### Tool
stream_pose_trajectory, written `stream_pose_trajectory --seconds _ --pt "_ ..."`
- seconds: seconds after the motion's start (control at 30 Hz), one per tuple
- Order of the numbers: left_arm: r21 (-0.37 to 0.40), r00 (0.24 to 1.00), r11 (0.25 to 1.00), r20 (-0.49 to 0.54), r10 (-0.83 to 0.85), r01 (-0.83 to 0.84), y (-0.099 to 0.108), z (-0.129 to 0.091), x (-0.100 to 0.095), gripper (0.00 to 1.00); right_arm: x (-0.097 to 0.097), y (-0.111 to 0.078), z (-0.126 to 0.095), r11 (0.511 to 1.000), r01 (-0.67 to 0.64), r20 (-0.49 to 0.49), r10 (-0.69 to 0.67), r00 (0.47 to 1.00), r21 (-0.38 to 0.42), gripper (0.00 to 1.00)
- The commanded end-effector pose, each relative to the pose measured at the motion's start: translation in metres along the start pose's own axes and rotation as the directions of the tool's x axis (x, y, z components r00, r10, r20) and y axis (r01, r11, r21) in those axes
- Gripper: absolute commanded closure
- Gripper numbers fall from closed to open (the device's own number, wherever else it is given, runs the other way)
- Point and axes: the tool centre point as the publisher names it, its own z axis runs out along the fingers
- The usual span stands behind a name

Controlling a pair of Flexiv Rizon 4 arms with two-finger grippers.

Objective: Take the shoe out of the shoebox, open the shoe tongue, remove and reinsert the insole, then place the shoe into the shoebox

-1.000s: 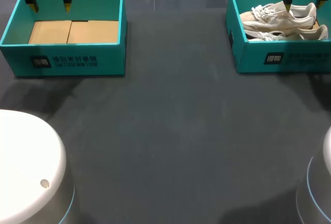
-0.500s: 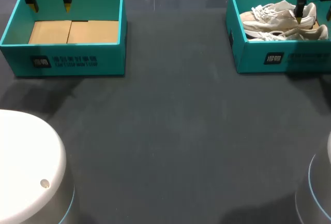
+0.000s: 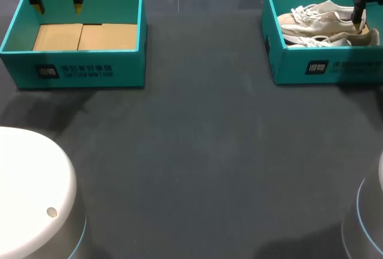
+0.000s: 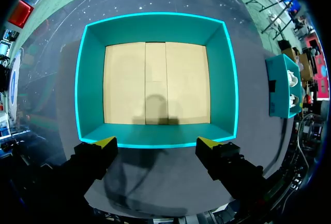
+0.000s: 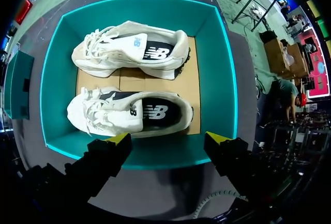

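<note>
Two white and beige shoes lie side by side in the teal shoebox (image 3: 299, 61) at the table's right. In the right wrist view one shoe (image 5: 132, 48) rests farther off and the other shoe (image 5: 129, 113) lies just ahead of my right gripper (image 5: 168, 140). That gripper hangs open over the box's wall (image 5: 155, 154) with nothing between its fingers. In the head view only one of its fingers (image 3: 358, 17) shows, above the shoes (image 3: 320, 23). My left gripper (image 3: 57, 3) is open above the far edge of the other box.
A second teal shoebox (image 3: 72, 37) stands at the table's left with only a cardboard floor (image 4: 155, 81) inside. Dark tabletop (image 3: 197, 151) stretches between and in front of the boxes. My arms' white bases (image 3: 30, 193) sit at the near corners.
My right gripper has moved to the right and lower over the shoes. The left arm has kept still.
</note>
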Motion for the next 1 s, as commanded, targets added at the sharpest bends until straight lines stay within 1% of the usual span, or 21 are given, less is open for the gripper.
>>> stream_pose_trajectory --seconds 0.03,0.07,0.17,0.27,0.33,0.43,0.6,0.67,0.7,0.77,0.87,1.0 --pt "0.000 1.000 1.000 0.000 0.000 0.000 0.000 0.000 0.000 0.00 -0.003 0.009 0.007 1.000 0.001 0.000 -0.001 1.000 0.017 0.16" --pt "0.000 1.000 1.000 0.000 0.000 0.000 0.000 0.000 0.000 0.00 -0.004 0.009 0.008 1.000 0.001 -0.001 -0.001 1.000 0.017 0.20" --pt "0.000 1.000 1.000 0.000 0.000 0.000 0.000 0.000 0.000 0.00 -0.007 0.010 0.011 1.000 -0.006 -0.005 0.006 1.000 0.023 0.23" --pt "0.000 1.000 1.000 0.000 0.000 0.000 0.000 0.000 0.000 0.00 -0.009 0.010 0.016 1.000 -0.001 -0.004 0.001 1.000 0.029 0.20" --pt "0.000 1.000 1.000 0.000 0.000 0.000 0.000 0.000 0.000 0.00 -0.010 0.012 0.019 1.000 0.000 -0.008 0.000 1.000 0.030 0.21" --pt "0.000 1.000 1.000 0.000 0.000 0.000 0.000 0.000 0.000 0.00 -0.012 0.013 0.020 0.999 0.002 -0.009 -0.002 1.000 0.032 0.20" --pt "0.000 1.000 1.000 0.000 0.000 0.000 0.000 0.000 0.000 0.00 -0.014 0.011 0.024 0.999 0.019 -0.011 -0.019 1.000 0.032 0.26" --pt "0.000 1.000 1.000 0.000 0.000 0.000 0.000 0.000 0.000 0.00 -0.015 0.009 0.026 0.999 0.021 -0.016 -0.020 1.000 0.035 0.25" --pt "0.000 1.000 1.000 0.000 0.000 0.000 0.000 0.000 0.000 0.00 -0.016 0.008 0.027 0.999 0.022 -0.019 -0.021 1.000 0.037 0.27" --pt "0.000 1.000 1.000 0.000 0.000 0.000 0.000 0.000 0.000 0.00 -0.017 0.006 0.029 0.999 0.025 -0.026 -0.024 0.999 0.037 0.27" --pt "0.000 1.000 1.000 0.000 0.000 0.000 0.000 0.000 0.000 0.00 -0.019 0.004 0.031 0.999 0.032 -0.026 -0.031 0.999 0.037 0.24" --pt "0.000 1.000 1.000 0.000 0.000 0.000 0.000 0.000 0.000 0.00 -0.021 0.004 0.036 0.998 0.042 -0.031 -0.041 0.999 0.039 0.23"
